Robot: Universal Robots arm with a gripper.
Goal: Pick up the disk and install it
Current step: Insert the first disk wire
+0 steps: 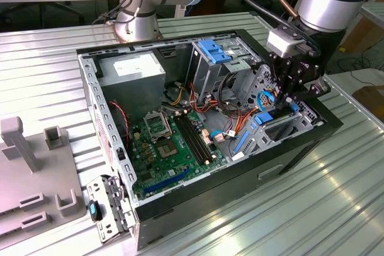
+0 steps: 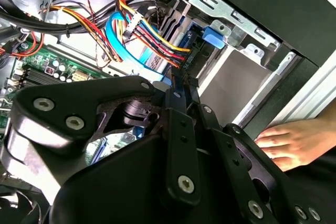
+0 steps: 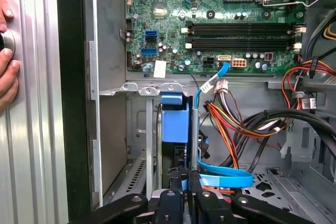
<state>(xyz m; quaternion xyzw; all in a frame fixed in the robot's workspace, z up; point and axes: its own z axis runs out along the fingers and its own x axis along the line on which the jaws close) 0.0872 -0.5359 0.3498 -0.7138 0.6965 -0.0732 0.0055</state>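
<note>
I have the claw down in the open computer case, fingers pinched narrow on the upright disk by its blue frame, at the drive bay near the case's front corner. I judge it stiff, fairly heavy and shock-sensitive, so the frame edges are the right hold, not the label. Both wrist views show a person's hand resting outside the case; the exterior view shows the motherboard and worktop.
</note>
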